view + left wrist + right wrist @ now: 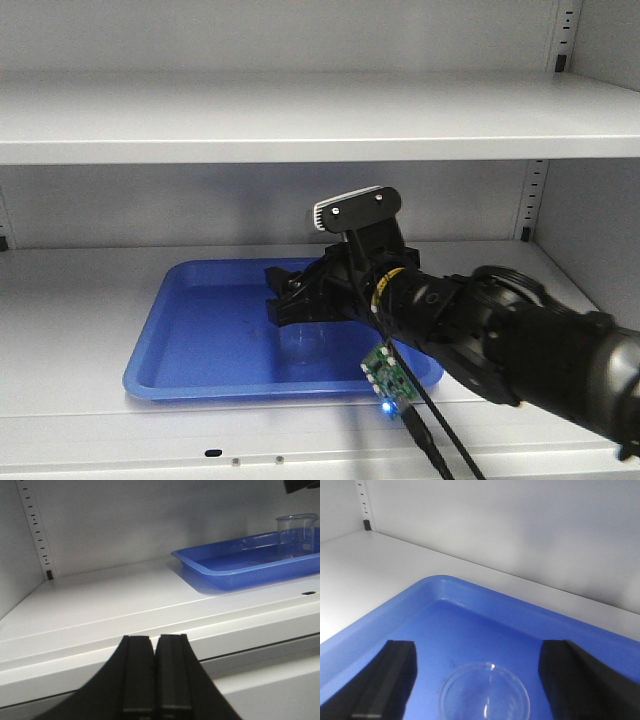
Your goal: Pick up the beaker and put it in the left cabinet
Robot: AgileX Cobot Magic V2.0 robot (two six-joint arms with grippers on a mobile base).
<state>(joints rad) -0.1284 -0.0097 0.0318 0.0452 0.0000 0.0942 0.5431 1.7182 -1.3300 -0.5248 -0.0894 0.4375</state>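
Note:
The clear glass beaker [305, 345] [296, 535] [484, 692] stands upright in a blue tray [190, 340] [225, 570] [470, 610] on the left cabinet's middle shelf [80, 330] [100, 600] [365, 565]. My right gripper [292, 300] [479, 655] hovers over the beaker's rim, open. Its black fingers [395, 675] stand wide to either side of the glass without touching it. My left gripper [155, 640] is shut on nothing, low in front of the shelf's front edge and well left of the tray.
An upper shelf [300, 120] runs overhead, close above the right arm. Shelf-pin slots [37, 530] line the left side wall. A green circuit board [388, 380] with a blue light and black cables hang from the right arm, over the tray's front rim.

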